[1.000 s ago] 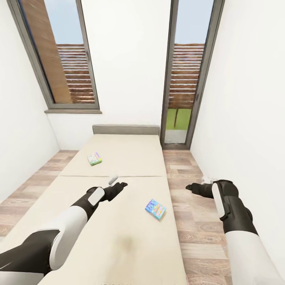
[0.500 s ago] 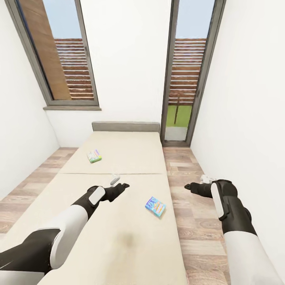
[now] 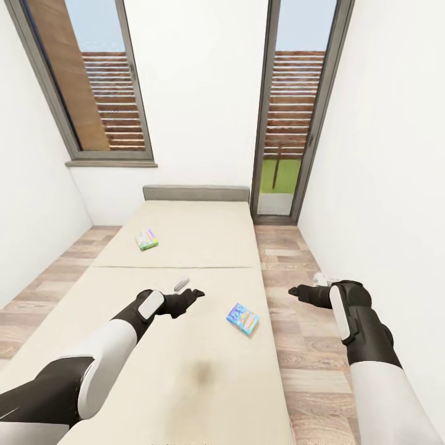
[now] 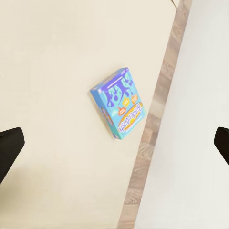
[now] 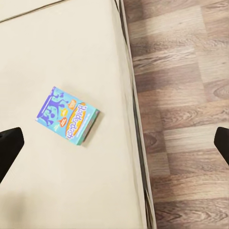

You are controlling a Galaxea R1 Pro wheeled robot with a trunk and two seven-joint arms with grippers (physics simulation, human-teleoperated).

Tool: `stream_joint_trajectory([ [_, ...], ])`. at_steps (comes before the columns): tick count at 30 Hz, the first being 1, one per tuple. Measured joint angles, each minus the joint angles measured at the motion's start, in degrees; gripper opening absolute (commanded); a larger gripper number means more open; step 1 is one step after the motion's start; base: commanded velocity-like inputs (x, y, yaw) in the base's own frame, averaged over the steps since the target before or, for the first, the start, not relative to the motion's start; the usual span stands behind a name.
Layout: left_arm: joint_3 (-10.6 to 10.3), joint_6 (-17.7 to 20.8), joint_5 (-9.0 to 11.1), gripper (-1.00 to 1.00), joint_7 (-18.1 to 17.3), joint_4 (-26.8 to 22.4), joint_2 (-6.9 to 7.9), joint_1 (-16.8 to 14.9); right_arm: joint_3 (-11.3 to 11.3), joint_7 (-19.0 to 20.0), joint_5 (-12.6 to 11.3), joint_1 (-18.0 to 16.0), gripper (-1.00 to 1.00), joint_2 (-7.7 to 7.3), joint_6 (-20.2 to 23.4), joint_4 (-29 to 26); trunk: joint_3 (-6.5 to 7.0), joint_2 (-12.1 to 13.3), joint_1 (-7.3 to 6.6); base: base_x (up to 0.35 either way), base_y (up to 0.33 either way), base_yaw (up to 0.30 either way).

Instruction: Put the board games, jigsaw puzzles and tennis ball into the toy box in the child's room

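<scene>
Blue board game flat on bed, green board game farther in head view, both grippers' fingers open.

A beige bed runs toward a white wall with two tall windows. Two board games lie on it — a blue box near the right edge, a green one farther off. Both arms reach forward — left gripper over the bed, right gripper over wooden floor.
</scene>
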Motion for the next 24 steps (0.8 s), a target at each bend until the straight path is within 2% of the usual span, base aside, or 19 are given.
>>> stream_joint_trajectory([
  [24,0.00,0.27,-0.05,1.00,0.15,-0.01,0.07,0.06,-0.08,0.00,0.00,0.00,1.00,-0.18,0.00,-0.41,-2.25,0.00,0.00,0.000,0.000,0.000],
])
